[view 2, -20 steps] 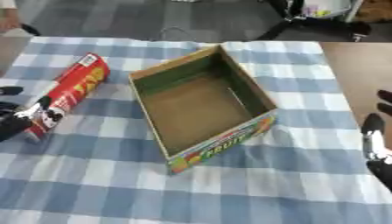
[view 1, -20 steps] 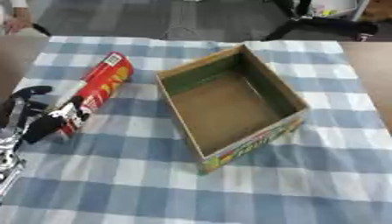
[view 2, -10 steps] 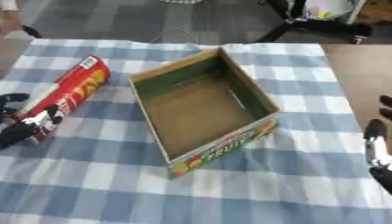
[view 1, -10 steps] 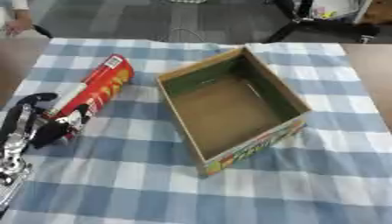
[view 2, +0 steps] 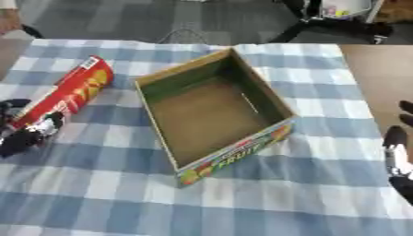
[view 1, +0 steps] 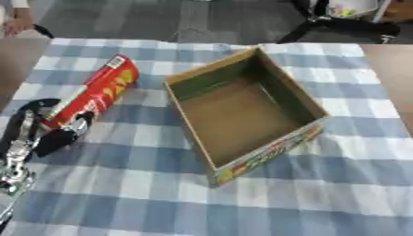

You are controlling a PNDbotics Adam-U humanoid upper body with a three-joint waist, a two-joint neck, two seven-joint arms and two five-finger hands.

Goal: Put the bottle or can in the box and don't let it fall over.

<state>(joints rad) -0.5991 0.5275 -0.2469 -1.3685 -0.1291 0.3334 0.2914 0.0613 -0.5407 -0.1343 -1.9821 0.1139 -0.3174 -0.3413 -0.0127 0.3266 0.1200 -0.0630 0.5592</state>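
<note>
A red tube can (view 1: 95, 92) lies on its side on the blue checked cloth, left of the box, lid end pointing toward me. My left hand (view 1: 28, 138) is at its near end; dark fingers (view 1: 32, 107) and the thumb spread either side of the lid end, not closed round it. The open cardboard box (view 1: 270, 150) stands upright in the middle, with a fruit print on its near wall and nothing inside. My right hand (view 2: 395, 152) rests open at the right edge, fingers up, well clear of the box.
Bare brown table (view 1: 391, 60) shows to the right of the cloth and at the far left. Beyond the table are grey floor, a black chair base (view 1: 339, 25) and a person's hand (view 1: 16, 23) at the far left corner.
My left hand has hardly moved. The can and box have stayed where they were. The right hand has barely moved.
</note>
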